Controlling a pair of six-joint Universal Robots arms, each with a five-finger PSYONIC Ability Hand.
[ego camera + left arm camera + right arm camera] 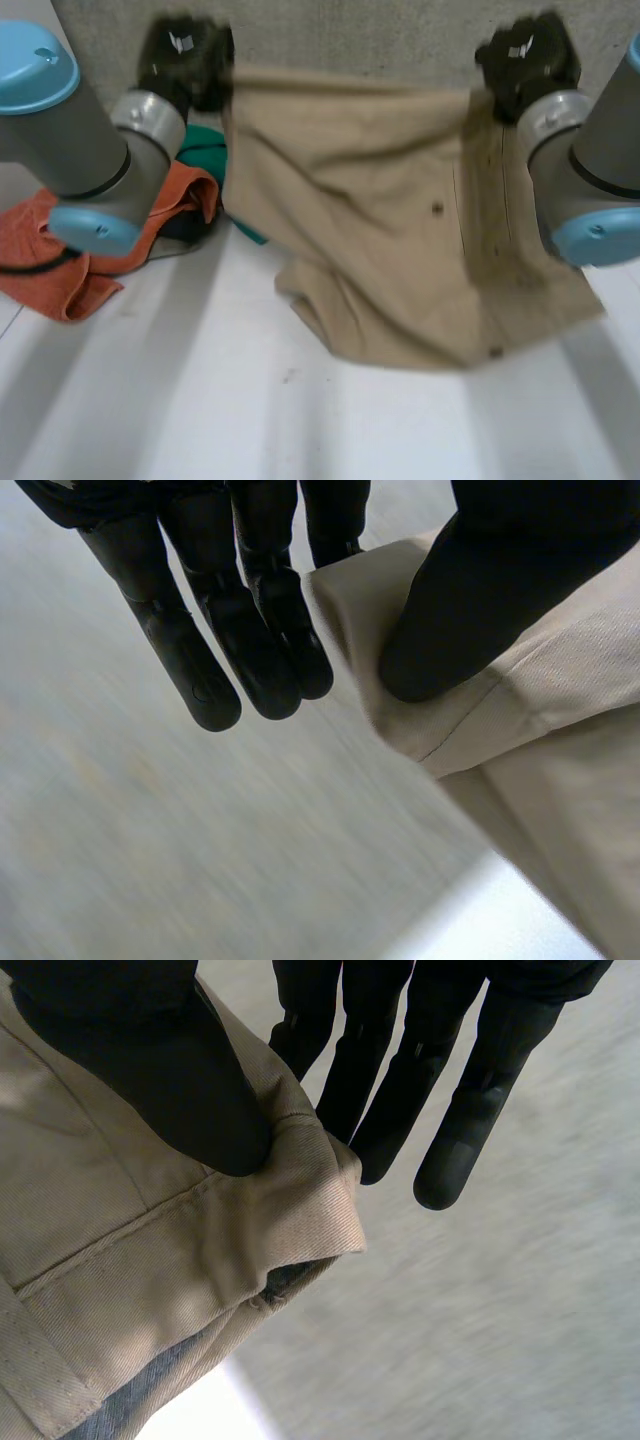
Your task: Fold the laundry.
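A beige garment (380,240) hangs spread between my two hands above the white table (250,400), its lower edge near the tabletop. My left hand (185,55) holds its upper left corner; in the left wrist view the thumb (470,600) pinches the beige cloth (540,710) against the fingers (250,630). My right hand (525,60) holds the upper right corner; in the right wrist view its thumb (160,1070) presses a seamed, hemmed corner (200,1260) against the fingers (400,1090).
An orange cloth (70,260) lies crumpled at the table's left, under my left arm. A green cloth (205,150) and a dark item lie beside it, behind the beige garment's left edge. A grey wall (350,30) stands behind the table.
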